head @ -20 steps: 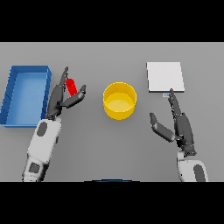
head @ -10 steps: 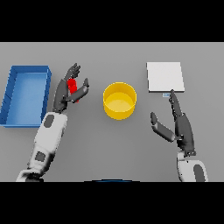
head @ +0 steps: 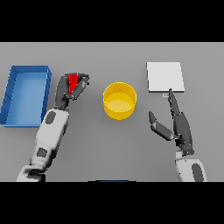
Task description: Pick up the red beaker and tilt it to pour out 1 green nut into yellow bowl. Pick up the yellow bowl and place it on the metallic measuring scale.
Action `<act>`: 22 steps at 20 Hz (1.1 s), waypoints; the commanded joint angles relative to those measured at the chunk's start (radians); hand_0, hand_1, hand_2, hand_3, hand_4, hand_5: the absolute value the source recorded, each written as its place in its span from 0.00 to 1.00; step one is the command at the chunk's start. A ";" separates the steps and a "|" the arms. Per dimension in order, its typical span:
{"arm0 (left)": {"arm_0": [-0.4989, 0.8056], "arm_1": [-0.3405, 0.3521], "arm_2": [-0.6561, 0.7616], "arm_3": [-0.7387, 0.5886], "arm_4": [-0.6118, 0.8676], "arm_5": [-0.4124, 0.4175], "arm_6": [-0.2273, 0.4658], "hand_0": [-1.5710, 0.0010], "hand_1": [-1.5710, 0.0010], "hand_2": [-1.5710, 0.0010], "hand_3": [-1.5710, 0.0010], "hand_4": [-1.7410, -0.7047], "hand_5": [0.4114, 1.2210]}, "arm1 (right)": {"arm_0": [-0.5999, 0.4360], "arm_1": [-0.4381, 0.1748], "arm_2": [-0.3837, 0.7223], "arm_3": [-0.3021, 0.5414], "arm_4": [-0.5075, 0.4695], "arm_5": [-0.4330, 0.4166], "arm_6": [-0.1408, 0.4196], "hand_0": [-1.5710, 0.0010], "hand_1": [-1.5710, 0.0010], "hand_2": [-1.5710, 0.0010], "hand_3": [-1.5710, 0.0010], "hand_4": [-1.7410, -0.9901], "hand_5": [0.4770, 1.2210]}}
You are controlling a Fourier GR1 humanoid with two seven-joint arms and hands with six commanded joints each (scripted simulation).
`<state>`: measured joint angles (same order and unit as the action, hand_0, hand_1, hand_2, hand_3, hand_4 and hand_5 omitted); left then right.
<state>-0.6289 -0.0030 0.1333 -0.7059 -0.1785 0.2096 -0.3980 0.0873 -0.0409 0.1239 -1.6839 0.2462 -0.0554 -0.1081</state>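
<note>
Since a moment ago the left hand (head: pixel 65 94) has curled its fingers round the small red beaker (head: pixel 73 81) left of the round yellow bowl (head: pixel 119 100) on the grey desk (head: pixel 109 148), so pouring seems next, while the right hand (head: pixel 177 124) rests open-fingered below the square metallic scale (head: pixel 165 76).

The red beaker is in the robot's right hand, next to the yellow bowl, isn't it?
Not quite. The head view shows the red beaker in the left hand, beside the yellow bowl. The right hand is open and holds nothing.
</note>
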 commanded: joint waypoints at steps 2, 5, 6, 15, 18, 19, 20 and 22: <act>0.005 0.006 -0.017 -0.029 -0.012 0.009 0.008 0.05 0.05 0.05 0.08 0.04 0.88 | -0.011 0.003 0.001 0.009 0.004 -0.004 -0.012 1.00 1.00 1.00 1.00 0.75 0.26; -0.005 0.036 -0.048 -0.087 -0.036 0.005 0.060 0.03 0.03 0.03 0.04 0.02 0.88 | 0.008 -0.007 0.007 0.005 0.032 -0.016 -0.035 1.00 1.00 1.00 1.00 0.82 0.25; -0.011 0.052 -0.069 -0.106 -0.054 -0.004 0.076 0.02 0.02 0.02 0.03 0.02 0.88 | 0.000 -0.013 0.002 0.008 0.036 -0.019 -0.020 1.00 1.00 1.00 1.00 0.83 0.24; -0.034 0.170 -0.337 -0.269 -0.315 -0.082 0.264 0.01 0.01 0.01 0.01 0.01 0.88 | 0.009 -0.022 0.005 -0.007 0.041 -0.015 -0.034 1.00 1.00 1.00 1.00 0.86 0.25; -0.059 0.203 -0.404 -0.299 -0.385 -0.120 0.325 0.00 0.00 0.00 0.01 0.00 0.91 | 0.007 -0.011 0.013 0.006 0.041 -0.010 -0.032 1.00 1.00 1.00 1.00 0.86 0.26; -0.081 0.217 -0.444 -0.290 -0.432 -0.133 0.338 0.00 0.00 0.00 0.01 0.00 0.91 | 0.009 -0.013 0.015 -0.005 0.040 -0.008 -0.040 1.00 1.00 1.00 1.00 0.87 0.27; -0.115 0.230 -0.478 -0.287 -0.471 -0.156 0.357 0.00 0.00 0.00 0.00 0.00 0.92 | 0.014 -0.011 0.018 -0.001 0.040 -0.005 -0.042 1.00 1.00 1.00 1.00 0.90 0.28; -0.174 0.248 -0.552 -0.265 -0.546 -0.211 0.369 0.00 0.00 0.00 0.00 0.00 0.95 | 0.017 -0.015 0.020 -0.014 0.052 -0.012 -0.034 1.00 1.00 1.00 1.00 0.91 0.29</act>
<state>-0.8033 0.2443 -0.4187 -0.9710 -0.7228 -0.0017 -0.0293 0.1039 -0.0555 0.1437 -1.6980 0.2986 -0.0668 -0.1426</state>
